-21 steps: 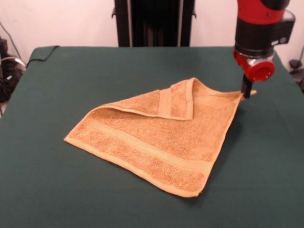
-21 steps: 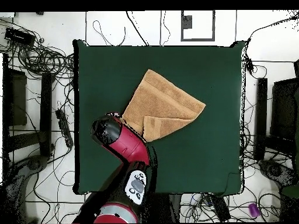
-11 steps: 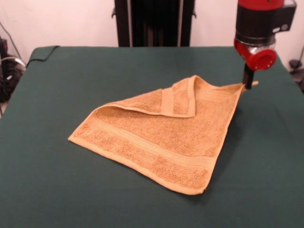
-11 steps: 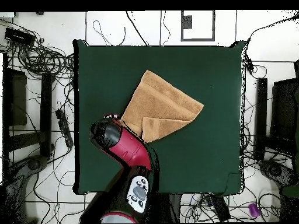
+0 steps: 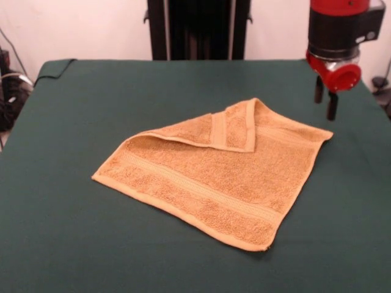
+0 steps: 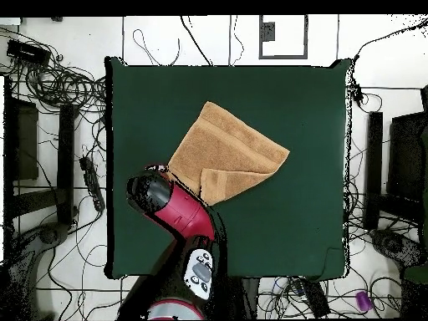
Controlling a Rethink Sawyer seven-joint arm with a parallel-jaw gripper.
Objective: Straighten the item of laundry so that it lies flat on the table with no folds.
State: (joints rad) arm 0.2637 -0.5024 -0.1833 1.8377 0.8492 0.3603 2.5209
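Towel (image 5: 214,177) lies on the green surface (image 5: 73,122) a little right of centre in the front view, its right corner (image 5: 327,134) now dropped flat; half a second ago that corner was pinched and held up. The jaws (image 5: 325,101) have let go and risen just above it, parted and empty. One corner flap (image 5: 235,125) is still folded over onto the cloth (the band shows doubled there), so I judge the task unfinished and that flap the next thing to pull out. No containers are present.
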